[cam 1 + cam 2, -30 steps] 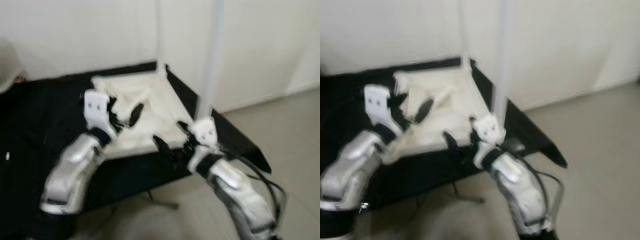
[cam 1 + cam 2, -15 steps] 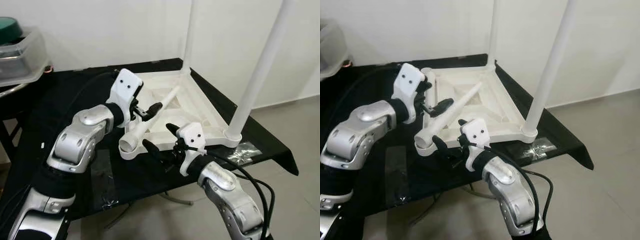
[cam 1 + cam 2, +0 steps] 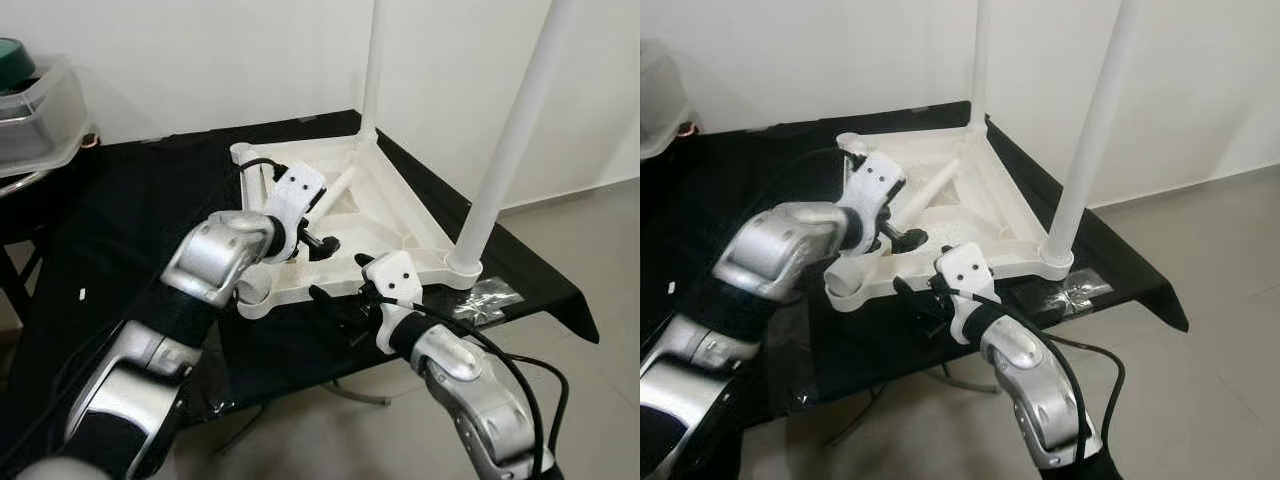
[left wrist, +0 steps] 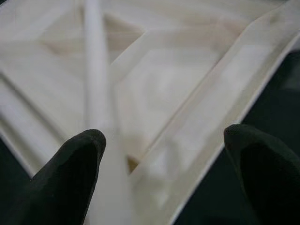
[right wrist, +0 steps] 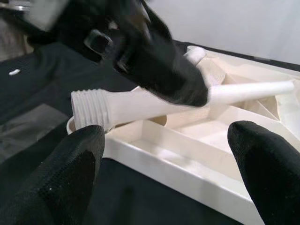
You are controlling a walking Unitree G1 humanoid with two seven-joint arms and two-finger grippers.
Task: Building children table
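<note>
The white table top (image 3: 400,215) lies upside down on the black table (image 3: 150,200). Two white legs (image 3: 510,130) (image 3: 372,60) stand upright in its right and far corners. A third, loose leg (image 3: 340,185) lies slanted across the top, and its threaded end (image 5: 91,110) hangs over the front-left corner. My left gripper (image 3: 315,240) hovers over this leg near its thick end, open, with the leg (image 4: 96,93) running beside one finger. My right gripper (image 3: 340,290) is open just before the top's front edge and holds nothing.
A clear plastic box (image 3: 30,100) stands at the back left beside the black table. A small plastic bag (image 3: 490,295) lies near the table's front right corner. White wall stands close behind, and grey floor (image 3: 600,230) lies to the right.
The view has steadied after an early blur. My left arm has swung right and inward over the table top, down along the loose leg. The right gripper shifted slightly right.
</note>
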